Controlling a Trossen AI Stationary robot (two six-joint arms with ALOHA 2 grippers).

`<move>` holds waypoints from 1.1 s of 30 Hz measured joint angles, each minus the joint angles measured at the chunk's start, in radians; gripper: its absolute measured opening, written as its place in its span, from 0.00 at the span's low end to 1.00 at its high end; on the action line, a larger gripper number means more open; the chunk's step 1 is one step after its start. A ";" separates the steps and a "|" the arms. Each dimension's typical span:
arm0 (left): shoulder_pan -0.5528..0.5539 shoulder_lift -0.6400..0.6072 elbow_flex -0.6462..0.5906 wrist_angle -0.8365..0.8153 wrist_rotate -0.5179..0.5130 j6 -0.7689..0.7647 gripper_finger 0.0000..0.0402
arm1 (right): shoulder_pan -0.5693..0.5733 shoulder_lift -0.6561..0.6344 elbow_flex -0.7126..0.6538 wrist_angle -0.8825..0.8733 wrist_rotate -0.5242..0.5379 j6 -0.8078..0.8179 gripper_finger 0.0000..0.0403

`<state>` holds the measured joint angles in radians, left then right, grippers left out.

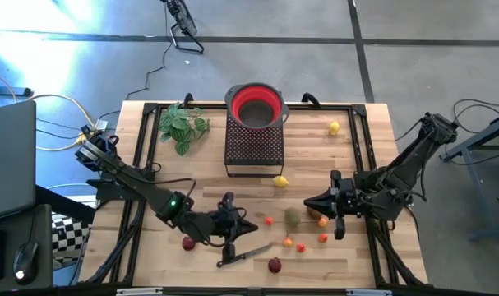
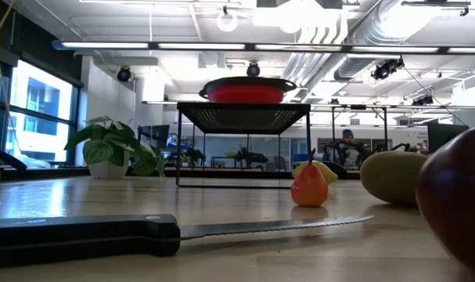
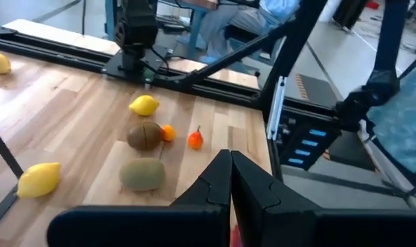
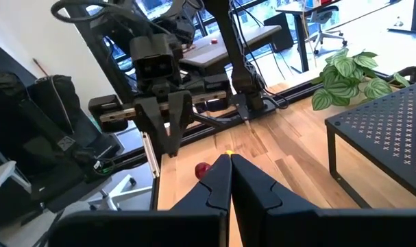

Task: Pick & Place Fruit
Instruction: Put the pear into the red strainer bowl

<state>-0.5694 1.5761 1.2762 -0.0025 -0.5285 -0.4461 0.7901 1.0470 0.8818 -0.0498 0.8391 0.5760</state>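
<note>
Fruit [image 1: 292, 217] lies scattered across the worktop [image 1: 150, 177] centre and near edge, in front of the black stand [image 1: 253, 144]. Left claw [image 1: 251, 229] pinched together, empty, above the knife [image 1: 245, 253]. Right claw [image 1: 308, 202] likewise closed, empty, beside the fruit.

Scattered fruit [image 1: 292, 217] and a knife [image 1: 245, 254] clutter the front boards; the mesh stand [image 1: 253, 144] blocks the middle rear.

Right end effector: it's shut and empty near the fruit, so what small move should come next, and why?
Probably open the right end effector and ease it toward the olive-green fruit just ahead of its tips. Its fingers are pressed together and hold nothing, and fruit is scattered on the table while the red bowl on the black stand shows no fruit.
</note>
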 joint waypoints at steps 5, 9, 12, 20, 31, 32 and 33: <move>0.006 0.000 0.000 0.031 -0.008 -0.003 0.00 | 0.000 0.000 0.000 0.000 0.000 -0.006 0.01; -0.004 0.000 0.000 0.026 -0.031 -0.005 0.00 | 0.000 0.000 0.000 0.000 0.003 -0.005 0.01; -0.031 0.000 0.000 0.024 -0.088 -0.004 0.00 | 0.000 0.000 0.000 0.001 0.003 -0.005 0.01; -0.089 0.007 0.059 -0.040 -0.188 -0.019 0.00 | 0.000 0.000 0.000 0.001 0.003 -0.005 0.01; -0.085 0.218 0.518 -0.712 -0.099 -0.136 0.00 | 0.000 0.000 0.000 0.002 0.004 -0.005 0.01; -0.085 0.246 0.558 -0.784 -0.073 -0.174 0.00 | 0.000 0.000 0.000 0.001 0.004 -0.005 0.01; -0.085 0.271 0.595 -0.826 -0.043 -0.214 0.00 | 0.000 0.000 0.000 0.001 0.003 -0.005 0.01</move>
<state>-0.6548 1.8473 1.8711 -0.8284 -0.5719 -0.6599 0.7898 1.0470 0.8818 -0.0490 0.8425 0.5709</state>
